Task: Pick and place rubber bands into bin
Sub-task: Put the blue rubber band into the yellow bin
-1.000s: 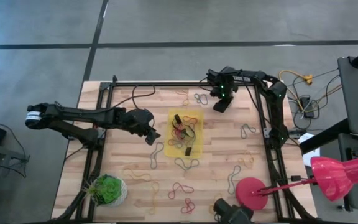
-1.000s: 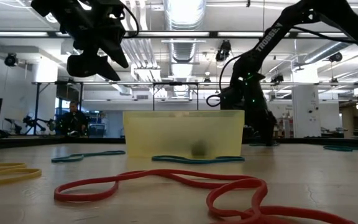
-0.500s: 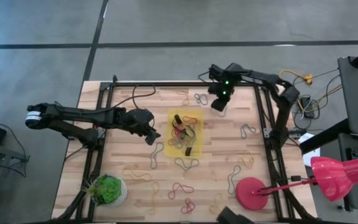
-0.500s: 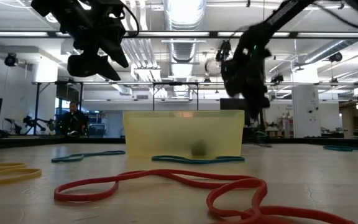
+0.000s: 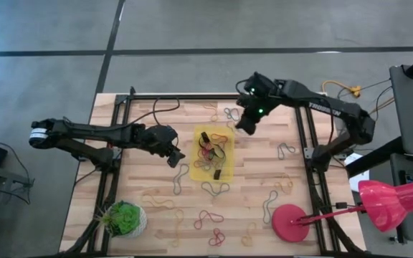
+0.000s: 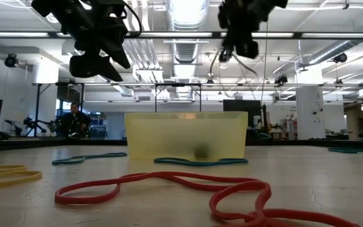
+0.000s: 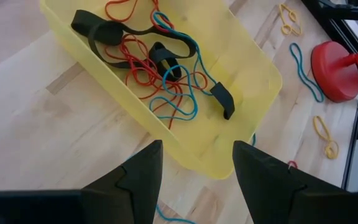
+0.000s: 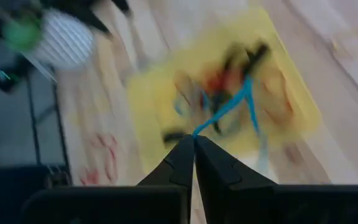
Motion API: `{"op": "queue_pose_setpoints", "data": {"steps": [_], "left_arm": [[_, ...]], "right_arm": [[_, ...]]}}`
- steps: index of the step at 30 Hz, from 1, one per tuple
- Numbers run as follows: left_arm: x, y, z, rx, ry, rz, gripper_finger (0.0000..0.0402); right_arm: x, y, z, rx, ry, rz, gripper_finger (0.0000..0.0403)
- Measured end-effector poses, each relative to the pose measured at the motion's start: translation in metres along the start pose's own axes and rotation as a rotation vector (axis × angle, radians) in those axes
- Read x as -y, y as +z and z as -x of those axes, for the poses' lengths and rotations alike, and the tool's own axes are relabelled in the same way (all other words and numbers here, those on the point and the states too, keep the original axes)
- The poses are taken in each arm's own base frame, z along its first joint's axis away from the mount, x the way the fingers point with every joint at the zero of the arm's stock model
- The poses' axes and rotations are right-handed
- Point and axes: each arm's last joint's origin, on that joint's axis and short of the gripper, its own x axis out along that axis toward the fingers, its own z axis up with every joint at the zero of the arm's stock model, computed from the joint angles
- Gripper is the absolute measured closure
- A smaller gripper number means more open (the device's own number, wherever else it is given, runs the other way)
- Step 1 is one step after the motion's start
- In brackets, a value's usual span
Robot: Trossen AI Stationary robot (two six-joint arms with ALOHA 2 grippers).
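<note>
Since lifted: right gripper (image 5: pixel 243 126) (binward)

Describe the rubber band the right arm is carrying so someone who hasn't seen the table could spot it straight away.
Find the shallow translucent yellow plastic bin in the middle of the wooden table; the right gripper hangs above its far right corner. Pinched between its shut fingers is a thin blue rubber band dangling towards the bin. Every other loose band lies on the wood or in the bin; this one alone hangs in the air.

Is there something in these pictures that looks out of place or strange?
Mostly no. Many rubber bands still lie scattered on the table around the bin. The right gripper is shut on a blue rubber band dangling above the bin.
</note>
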Motion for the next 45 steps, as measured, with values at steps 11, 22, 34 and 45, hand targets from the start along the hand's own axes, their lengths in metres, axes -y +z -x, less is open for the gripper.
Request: {"op": "queue_pose_setpoints", "data": {"steps": [11,22,34,45], "left_arm": [[0.0,-0.001,0.001,-0.015,-0.016,-0.018,0.0222],[0.001,-0.001,0.001,-0.015,-0.017,-0.018,0.0222],[-0.018,-0.031,-0.028,-0.257,0.064,-0.183,0.0222],[-0.017,-0.055,-0.072,-0.407,0.208,-0.042,0.0222]], "right_arm": [[-0.029,0.008,-0.061,-0.029,-0.044,-0.02,0.0386],[-0.033,-0.002,-0.097,-0.132,-0.084,0.024,0.0248],[-0.036,-0.025,-0.057,-0.218,-0.332,0.127,0.0208],[-0.031,-0.031,-0.055,-0.226,-0.407,0.169,0.0209]]}}
